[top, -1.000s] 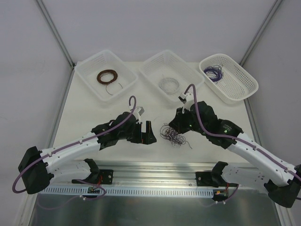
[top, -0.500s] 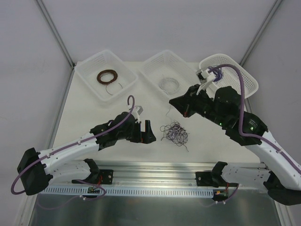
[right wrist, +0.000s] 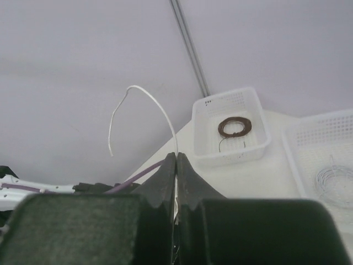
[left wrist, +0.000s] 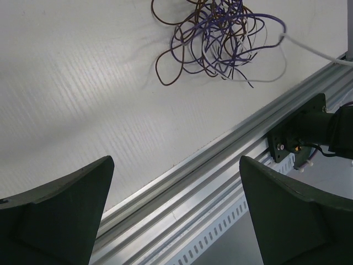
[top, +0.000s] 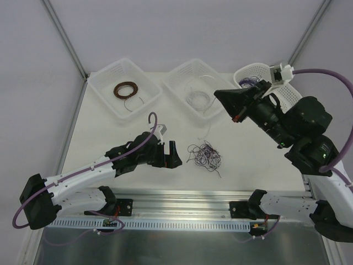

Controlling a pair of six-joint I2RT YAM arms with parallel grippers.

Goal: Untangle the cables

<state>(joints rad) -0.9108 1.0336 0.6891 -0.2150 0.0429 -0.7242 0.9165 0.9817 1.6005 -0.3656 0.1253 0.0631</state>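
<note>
Right tool [right wrist: 176, 157], pinching a white wire [right wrist: 150, 97], has lifted higher toward the desk's [top: 110, 132] far right corner; left tool [top: 168, 156] stays spread beside the cables [top: 205, 156].

left basket [top: 102, 83]: brown coil [top: 126, 90] | middle basket [top: 185, 77]: whitish coil [top: 197, 99]

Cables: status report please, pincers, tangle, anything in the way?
Left pincer open, beside the tangle. Right pincer high, shut on white strand. Tangle loose on table, nothing blocking it.
</note>
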